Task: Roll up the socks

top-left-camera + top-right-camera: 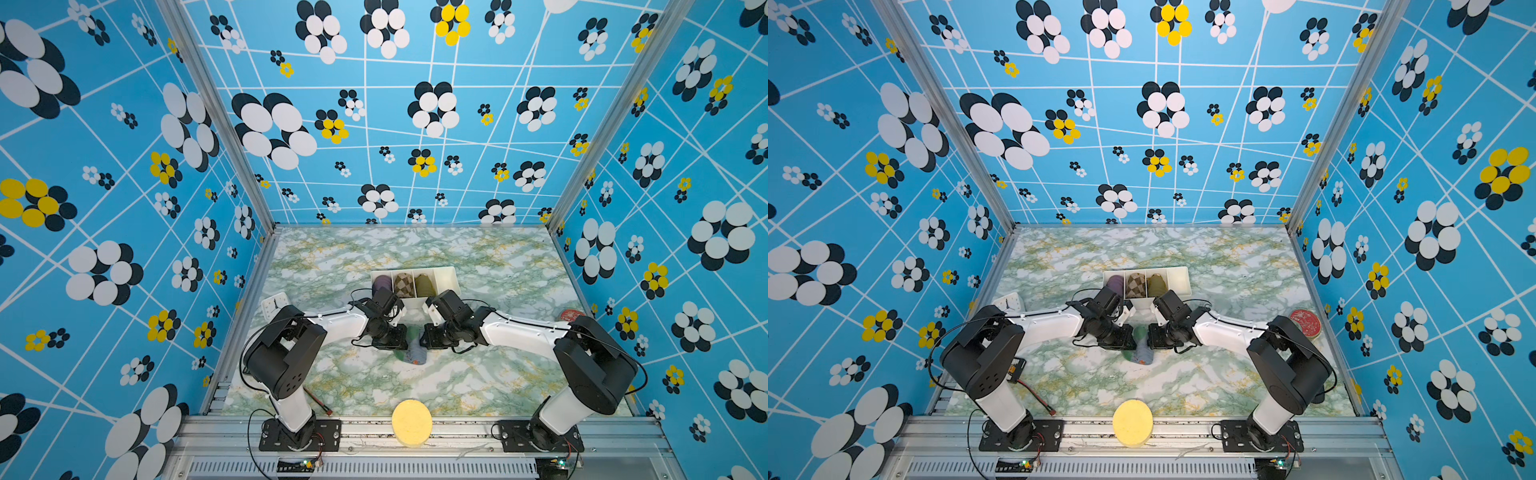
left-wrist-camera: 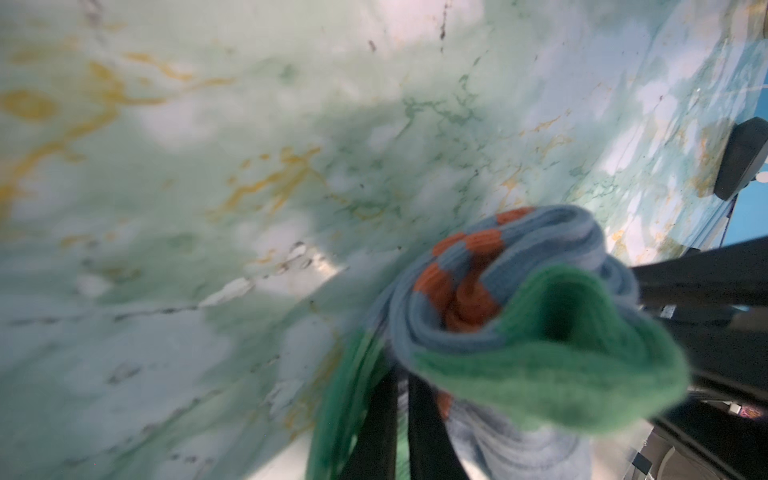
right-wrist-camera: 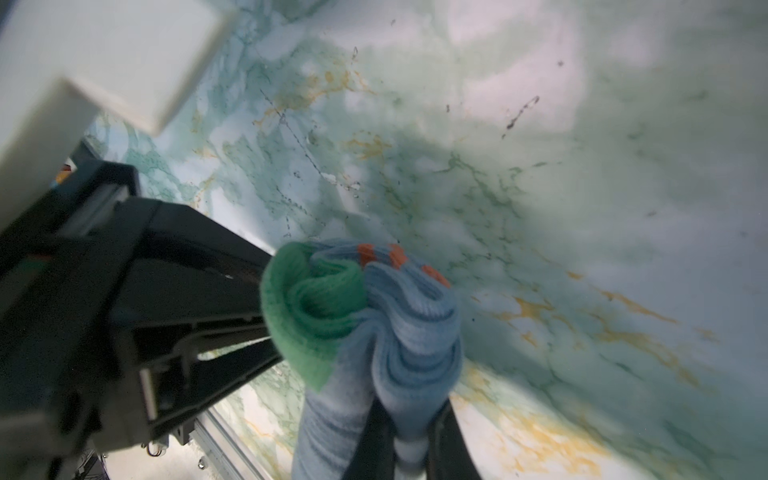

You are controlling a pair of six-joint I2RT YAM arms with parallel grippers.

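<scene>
Black-fingered left gripper [image 2: 401, 376] clamped thin on a fold of the socks [image 2: 519, 332] — ribbed knit, grey-blue with orange bands and a fuzzy green toe, wound into a loose spiral. Bundle at mid-table between both wrists, just near of the organiser [image 1: 451, 276]; resting on the marble-look tabletop [image 1: 332, 257] or lifted off it, cannot tell. At its opposite end, right gripper [image 3: 411, 405] pinching pale blue ribbing bunched between its fingers [image 3: 451, 449]. Farther off, from the left: small white square clock [image 1: 275, 305], dark hands, numerals too small to read; white plastic organiser, its three left compartments holding a purple roll [image 1: 382, 284], a brown-and-cream checkered roll [image 1: 404, 284] and an olive roll [image 1: 424, 284]; round red tin [image 1: 1305, 322], pale print on the lid unreadable. Straddling the near edge — flat yellow sponge disc [image 1: 411, 422], porous-looking.
</scene>
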